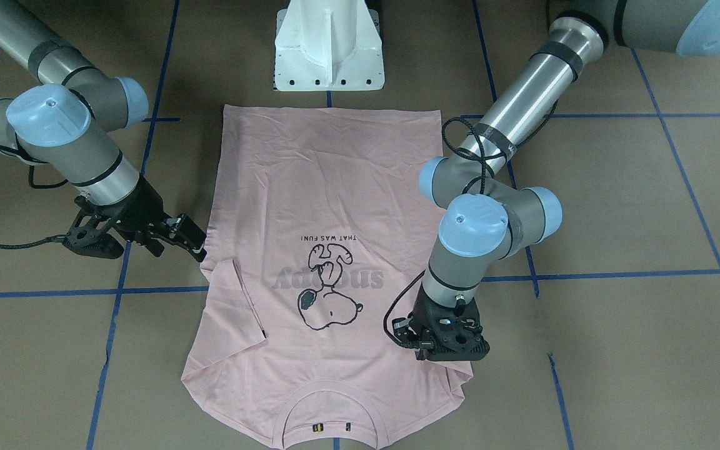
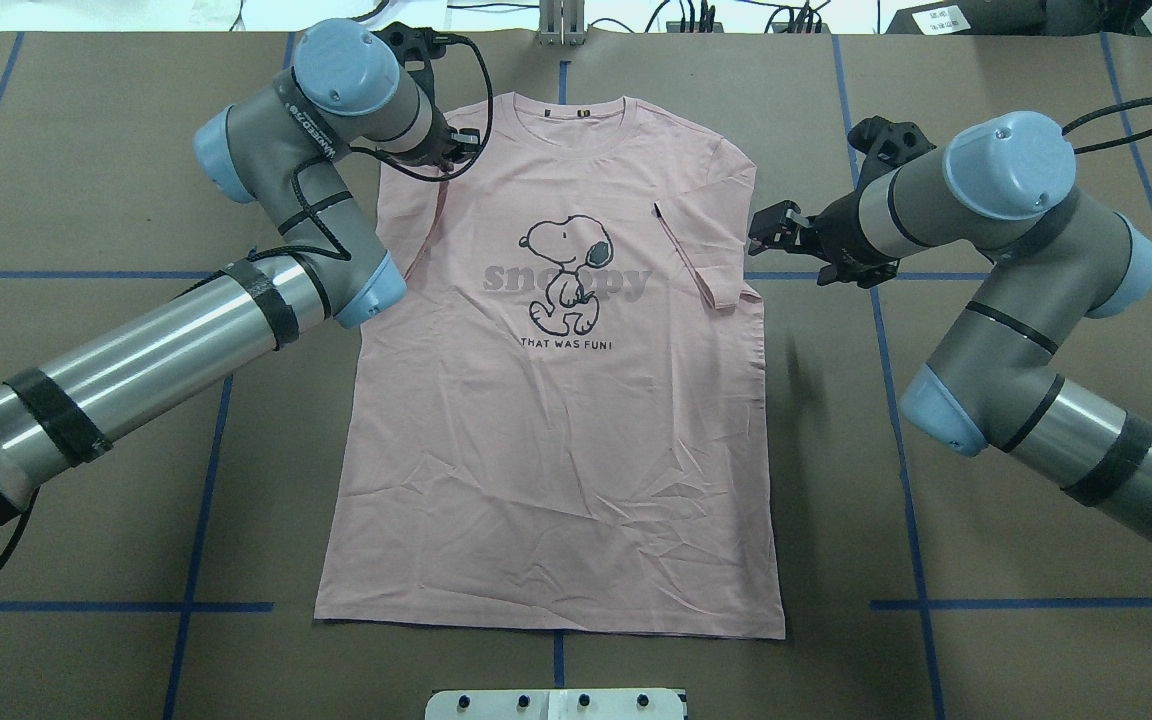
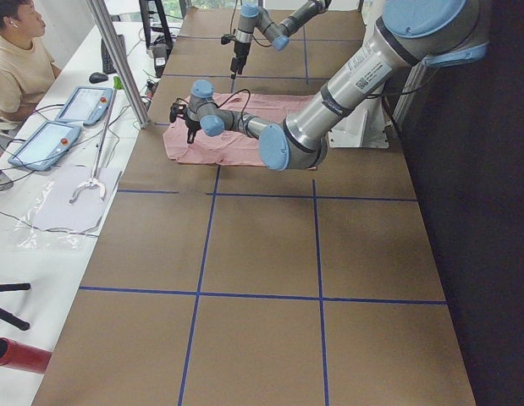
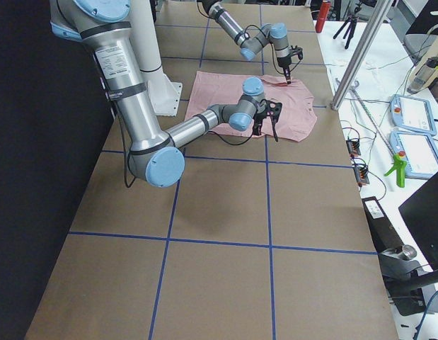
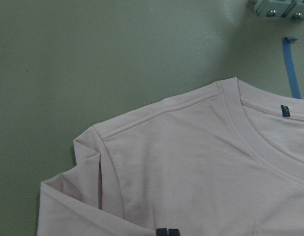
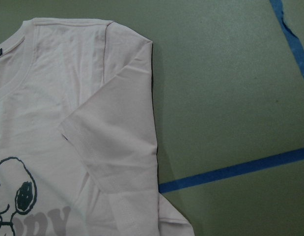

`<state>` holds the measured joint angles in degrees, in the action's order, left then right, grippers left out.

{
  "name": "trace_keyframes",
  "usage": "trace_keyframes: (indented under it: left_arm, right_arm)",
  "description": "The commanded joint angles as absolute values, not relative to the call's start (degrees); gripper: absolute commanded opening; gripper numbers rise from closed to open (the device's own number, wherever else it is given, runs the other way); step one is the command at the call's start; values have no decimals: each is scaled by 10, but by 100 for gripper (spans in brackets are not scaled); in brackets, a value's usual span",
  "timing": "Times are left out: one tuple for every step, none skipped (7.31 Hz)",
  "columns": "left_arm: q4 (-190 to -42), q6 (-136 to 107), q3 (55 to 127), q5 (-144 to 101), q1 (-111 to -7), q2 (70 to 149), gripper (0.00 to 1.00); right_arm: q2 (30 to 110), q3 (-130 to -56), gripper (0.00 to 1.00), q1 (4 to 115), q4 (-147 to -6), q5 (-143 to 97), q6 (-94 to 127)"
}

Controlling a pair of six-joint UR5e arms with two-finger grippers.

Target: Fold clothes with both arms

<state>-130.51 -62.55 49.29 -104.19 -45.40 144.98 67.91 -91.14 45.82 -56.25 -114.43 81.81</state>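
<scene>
You see the right gripper spread apart, T-shirt just beside its tips. The left gripper is pinched closed, shoulder cloth beneath.

The T-shirt is pale pink, printed mid-frame with a black-outlined dog over grey lettering. The bench is brown, gridded with blue tape lines. The left arm and right arm are silver-grey with light blue caps.

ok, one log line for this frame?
T-shirt flat, print up, both sleeves folded in | left gripper shut, at shirt shoulder | right gripper open, beside folded sleeve edge
</scene>
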Motion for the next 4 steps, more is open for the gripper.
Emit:
trace_keyframes:
  left_arm:
    - [-1313, -628, 493, -1041, -450, 1453, 53]
    - [-1314, -627, 511, -1042, -449, 1448, 81]
    - [-1314, -627, 593, -1046, -449, 1403, 84]
    - [-1304, -628, 712, -1051, -432, 1337, 84]
  right_arm:
    - [679, -912, 100, 458, -562, -1144, 817]
    - [679, -913, 100, 458, -562, -1144, 819]
    - [679, -919, 100, 458, -562, -1143, 825]
    - [683, -936, 100, 448, -562, -1123, 852]
